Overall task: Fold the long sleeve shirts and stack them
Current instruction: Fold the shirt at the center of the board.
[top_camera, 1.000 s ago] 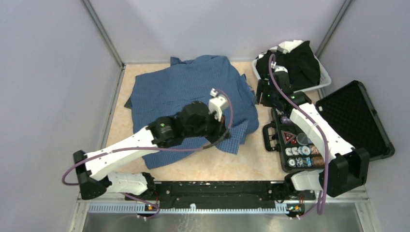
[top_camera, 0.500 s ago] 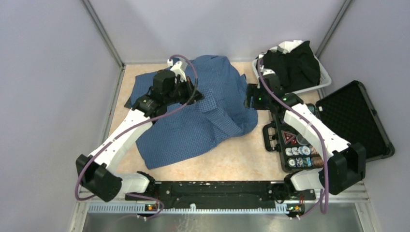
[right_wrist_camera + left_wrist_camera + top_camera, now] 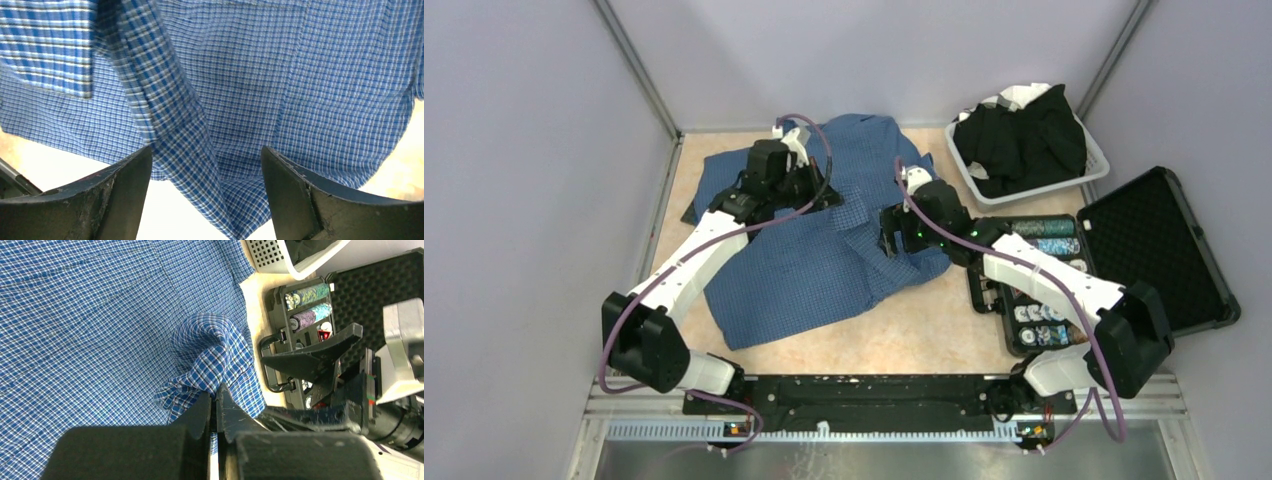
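The bench point(image 3: 924, 325) is carrying the blue checked shirt point(image 3: 804, 270), crumpled centre to 11 o'clock, arms point(image 3: 692, 258) partly hiding it. Black shirts point(image 3: 1024, 140) are sitting at 1 o'clock, count unclear. Left gripper point(image 3: 216, 396) is clamping a blue fold; right gripper point(image 3: 205, 150) is hovering spread wide, empty.

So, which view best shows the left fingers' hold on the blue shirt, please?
Left wrist view: the left fingers are shut on a raised fold of the blue shirt. The top view shows the pinch from farther away; the right wrist view shows only cloth.
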